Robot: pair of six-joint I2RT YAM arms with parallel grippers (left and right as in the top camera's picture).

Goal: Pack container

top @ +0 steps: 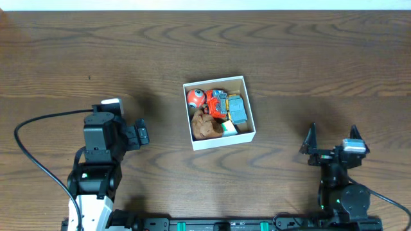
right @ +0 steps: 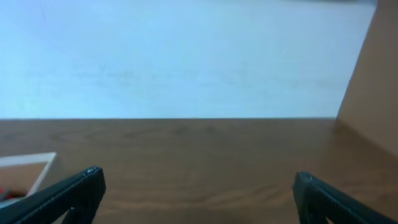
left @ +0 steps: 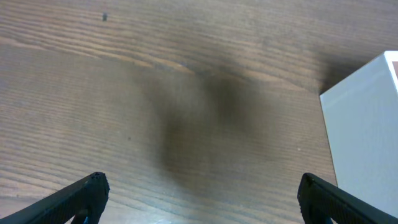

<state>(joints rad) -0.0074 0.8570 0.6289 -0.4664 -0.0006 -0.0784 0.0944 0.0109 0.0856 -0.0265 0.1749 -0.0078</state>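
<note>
I see the container (top: 225,139) mouth up, square with no long axis, edges slightly skewed to the table's. Left gripper (left: 199,188) and right gripper (top: 332,140) jaws spread wide, empty.

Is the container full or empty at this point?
Full: the container holds an orange ball, a brown toy and others, covering its floor.

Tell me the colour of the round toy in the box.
The round toy is orange with a pale spot; the overhead view shows it best.
</note>
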